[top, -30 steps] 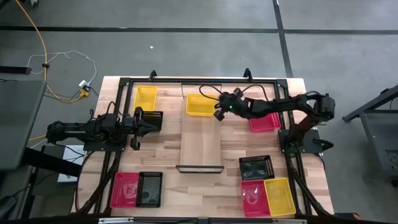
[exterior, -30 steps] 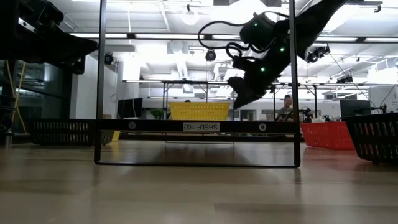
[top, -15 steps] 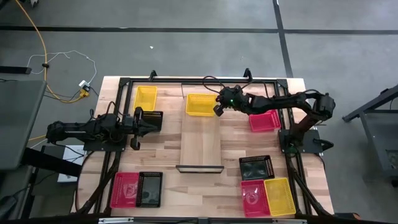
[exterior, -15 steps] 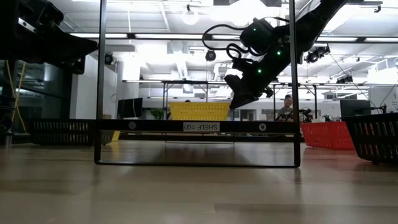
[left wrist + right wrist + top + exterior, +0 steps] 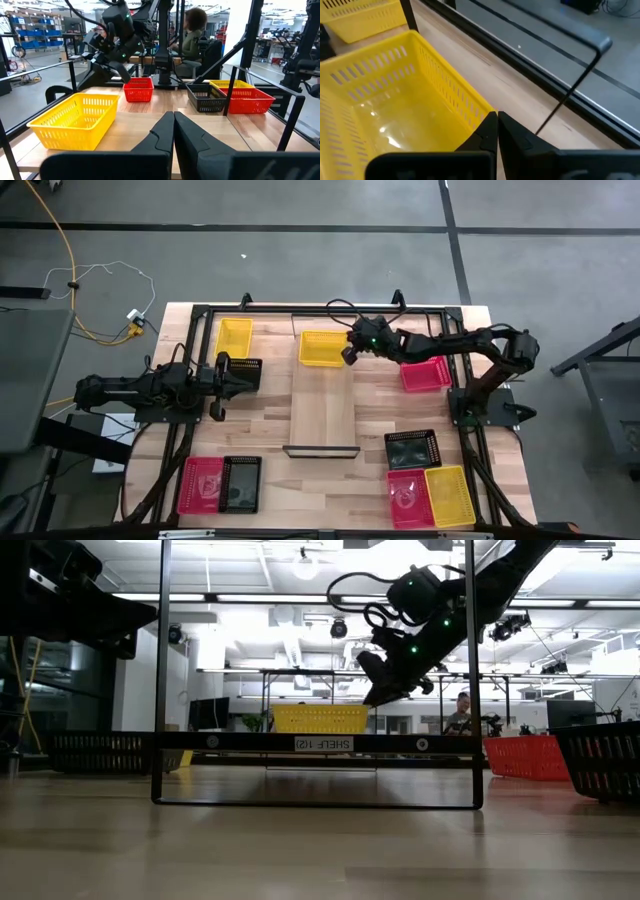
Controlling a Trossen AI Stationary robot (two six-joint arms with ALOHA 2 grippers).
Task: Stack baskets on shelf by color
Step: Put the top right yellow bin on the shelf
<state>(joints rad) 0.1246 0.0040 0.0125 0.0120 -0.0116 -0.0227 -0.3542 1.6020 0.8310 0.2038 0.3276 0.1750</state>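
The right hand hangs above the right rim of a yellow basket that sits at the far end of the shelf, near the bench's far edge. Its fingers are pressed together and grip nothing; in the right wrist view they point down at the basket's near corner. In the low view the hand is tilted down toward the basket's top edge, and whether it touches cannot be told.

The left hand waits near the bench's left edge, level above the wood, its fingers clenched with nothing between them. A black basket lies just beside it.

A second yellow basket is at the far left corner. A red basket lies toward the far right, under the right arm. At the near left corner a red basket and a black basket sit side by side. Near the near right corner another black basket stands just behind a red basket and a yellow basket that touch each other.

Only the one yellow basket is on the shelf; the plank's middle and near end are bare.

A seated person shows beyond the bench in the left wrist view.
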